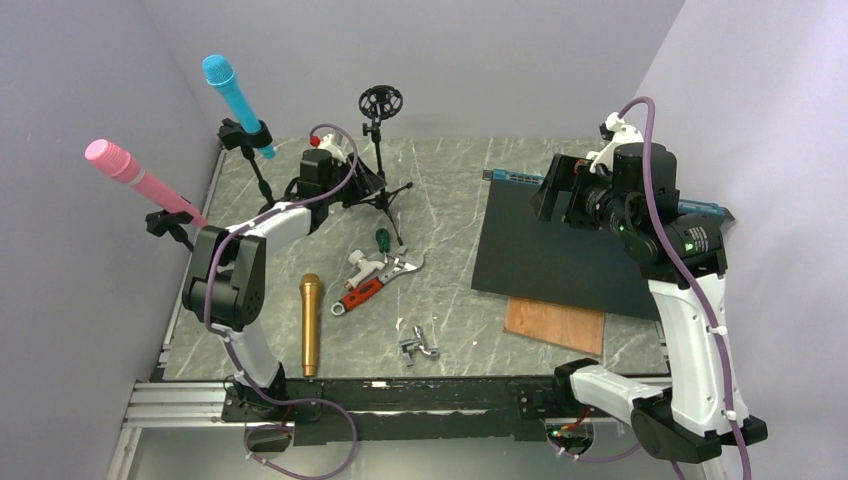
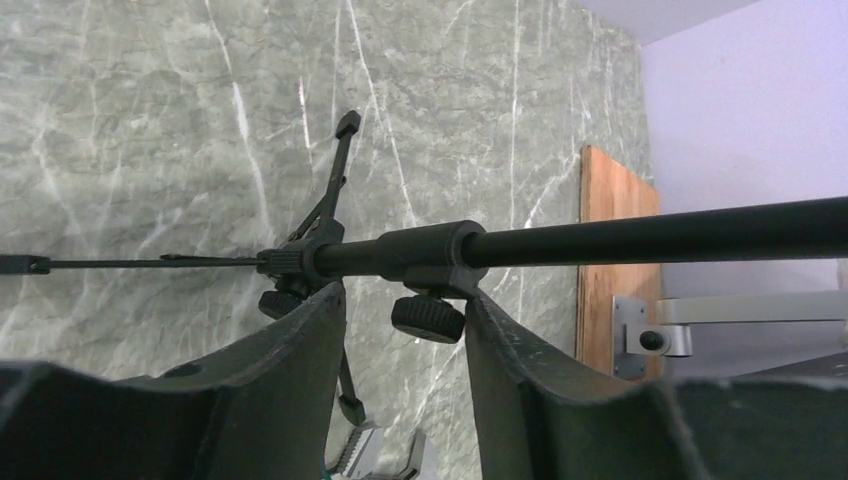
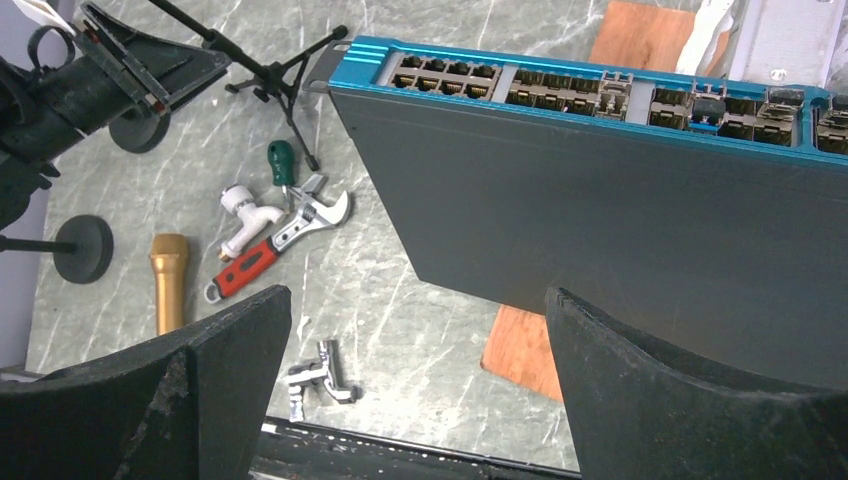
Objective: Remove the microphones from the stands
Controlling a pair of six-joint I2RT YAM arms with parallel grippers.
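A blue microphone (image 1: 232,93) sits tilted in the clip of a stand (image 1: 252,150) at the back left. A pink microphone (image 1: 130,172) is held in another stand (image 1: 168,222) at the left wall. A gold microphone (image 1: 311,322) lies loose on the table. A black tripod stand (image 1: 385,185) carries an empty ring mount (image 1: 380,102). My left gripper (image 1: 350,188) is low at this tripod's pole (image 2: 650,232). Its fingers stand partly closed either side of the collar's knob (image 2: 428,318), with a gap on the left side. My right gripper (image 1: 548,190) hangs open above the black switch box (image 3: 620,200).
A red-handled wrench (image 1: 375,280), a white tap (image 1: 362,264) and a green-handled screwdriver (image 1: 381,240) lie mid-table. A small metal fitting (image 1: 420,345) lies nearer the front. The switch box (image 1: 570,250) rests partly on a wooden board (image 1: 555,325) at the right.
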